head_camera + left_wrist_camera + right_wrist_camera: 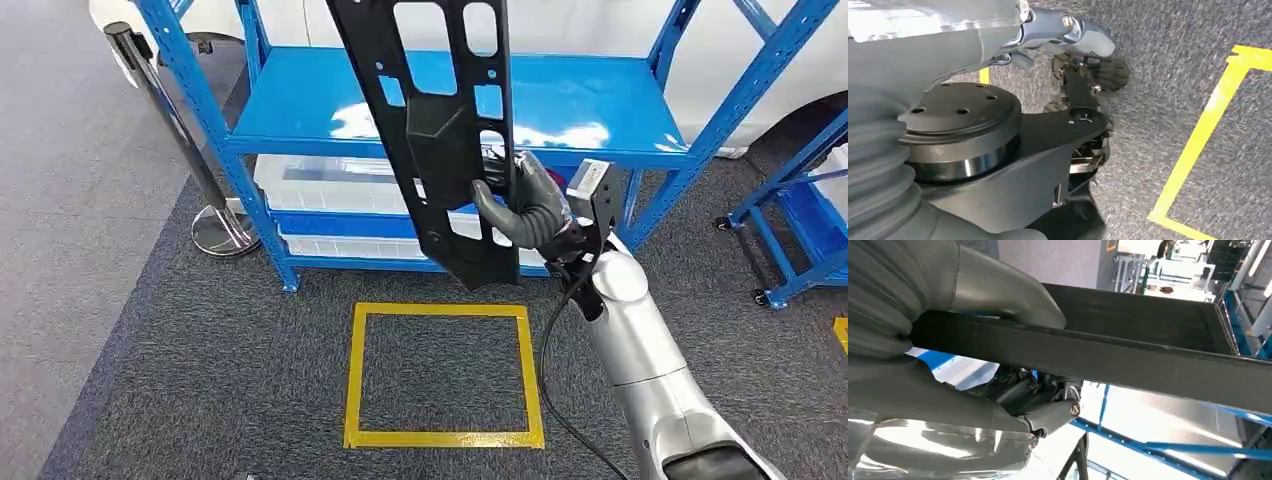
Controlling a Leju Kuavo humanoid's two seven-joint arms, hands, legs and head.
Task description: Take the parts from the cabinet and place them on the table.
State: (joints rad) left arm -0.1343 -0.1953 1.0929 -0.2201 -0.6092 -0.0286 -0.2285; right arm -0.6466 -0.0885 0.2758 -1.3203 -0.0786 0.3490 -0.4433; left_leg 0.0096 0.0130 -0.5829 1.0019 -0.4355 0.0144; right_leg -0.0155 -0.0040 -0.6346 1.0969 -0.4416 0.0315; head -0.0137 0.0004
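A long black plastic part with several cut-outs hangs almost upright, tilted, in front of the blue cabinet rack. My right hand grips it at its lower half, thumb on the near face. In the right wrist view the part runs across the picture as a dark bar, with my right hand wrapped around it. My left hand hangs low over the grey carpet, with nothing in it.
The rack's blue upper shelf is bare, and clear plastic bins sit on the levels below. A yellow taped square marks the carpet in front. A metal stanchion stands at the left, another blue rack at the right.
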